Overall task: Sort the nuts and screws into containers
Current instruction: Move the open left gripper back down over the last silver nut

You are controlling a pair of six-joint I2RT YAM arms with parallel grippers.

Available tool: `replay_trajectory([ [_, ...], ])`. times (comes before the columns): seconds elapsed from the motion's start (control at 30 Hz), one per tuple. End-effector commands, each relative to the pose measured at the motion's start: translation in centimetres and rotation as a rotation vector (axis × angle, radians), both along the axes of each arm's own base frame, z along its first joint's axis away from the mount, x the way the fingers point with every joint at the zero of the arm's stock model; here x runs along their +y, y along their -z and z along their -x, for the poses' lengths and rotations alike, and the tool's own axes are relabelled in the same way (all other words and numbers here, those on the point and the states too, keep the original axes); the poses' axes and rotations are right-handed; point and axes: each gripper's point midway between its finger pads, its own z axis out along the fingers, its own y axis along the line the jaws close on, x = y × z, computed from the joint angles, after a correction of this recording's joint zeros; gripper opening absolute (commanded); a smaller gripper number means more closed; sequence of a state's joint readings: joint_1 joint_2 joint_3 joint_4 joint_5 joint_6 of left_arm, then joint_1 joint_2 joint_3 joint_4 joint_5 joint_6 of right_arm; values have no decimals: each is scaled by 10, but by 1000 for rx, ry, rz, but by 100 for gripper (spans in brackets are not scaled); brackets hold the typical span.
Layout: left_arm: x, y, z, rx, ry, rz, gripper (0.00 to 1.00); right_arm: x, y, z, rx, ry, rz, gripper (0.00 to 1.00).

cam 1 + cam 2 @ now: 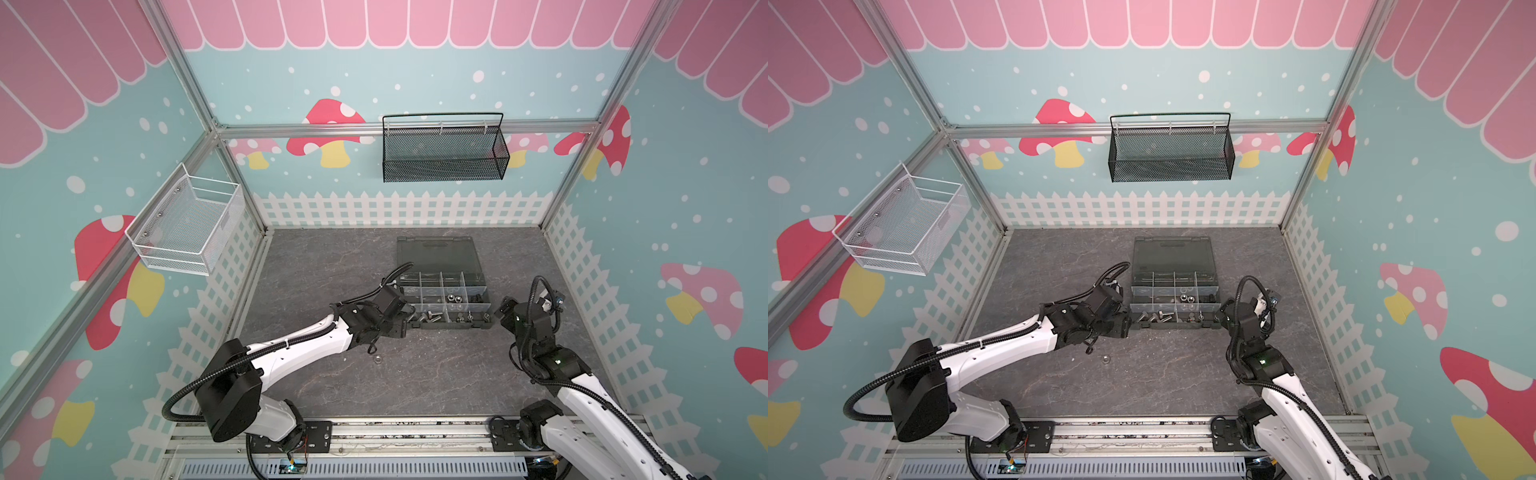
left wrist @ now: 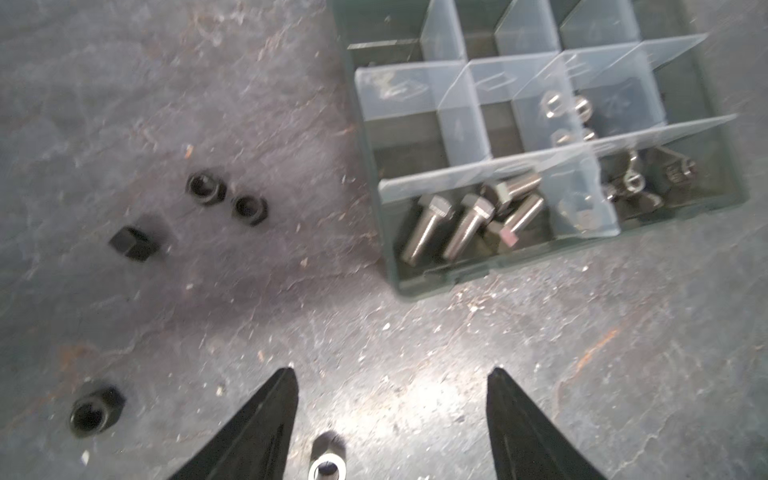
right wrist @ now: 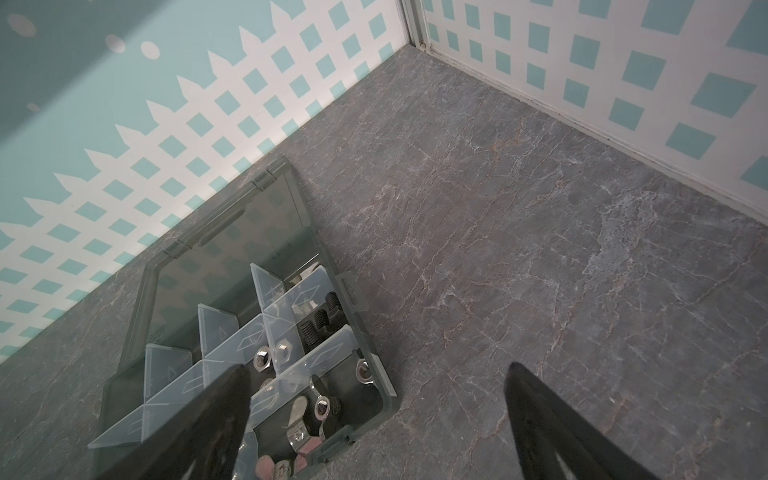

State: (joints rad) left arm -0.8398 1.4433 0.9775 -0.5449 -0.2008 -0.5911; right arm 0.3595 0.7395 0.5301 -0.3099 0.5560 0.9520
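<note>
Left wrist view tells me the most: the left gripper (image 2: 392,372) hangs above the table (image 2: 582,374) just beside the near corner of the organizer box (image 2: 457,280), with its jaws apart and nothing between them. I judge that I am between two items, and the next pick is not yet started.

Five nuts lie loose on the table. Four black nuts (image 2: 205,189) are scattered away from the box, and one silver nut (image 2: 328,467) lies close under the wrist. The next move, I think, calls for turning the gripper away from the box, centring the spread jaws over one nut and coming down low. The nuts are tiny and may slip from the fingertips.

The right gripper (image 3: 376,368) hovers at the other end of the box, jaws wide apart and empty.

About the containers: the lid (image 1: 436,251) lies open behind them.
- **Near row:** the corner compartment nearest the left gripper holds the silver screws (image 2: 469,220), about five, lying across each other. The opposite corner holds wing-shaped silver pieces (image 3: 307,415) and some dark parts that I cannot name.
- **Middle row:** one compartment holds silver nuts (image 3: 262,359), and the end compartment beside it holds black screws (image 3: 318,326).
- **The rest:** the other compartments look empty, as far as the blur lets me see.
</note>
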Motion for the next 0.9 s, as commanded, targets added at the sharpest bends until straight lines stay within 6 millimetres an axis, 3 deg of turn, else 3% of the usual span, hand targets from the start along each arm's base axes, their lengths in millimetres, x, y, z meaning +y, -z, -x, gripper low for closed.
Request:
replay_trajectory([
  [0.0, 22, 17, 17, 70, -73, -29, 73, 1, -1, -4, -8, 7, -23, 97],
  [0.37, 38, 60, 60, 256, -117, -30, 67, 3, 5, -5, 8, 2, -29, 97],
  [0.87, 45, 85, 71, 327, -102, -123, 63, 3, 10, -3, 14, 1, -33, 97],
])
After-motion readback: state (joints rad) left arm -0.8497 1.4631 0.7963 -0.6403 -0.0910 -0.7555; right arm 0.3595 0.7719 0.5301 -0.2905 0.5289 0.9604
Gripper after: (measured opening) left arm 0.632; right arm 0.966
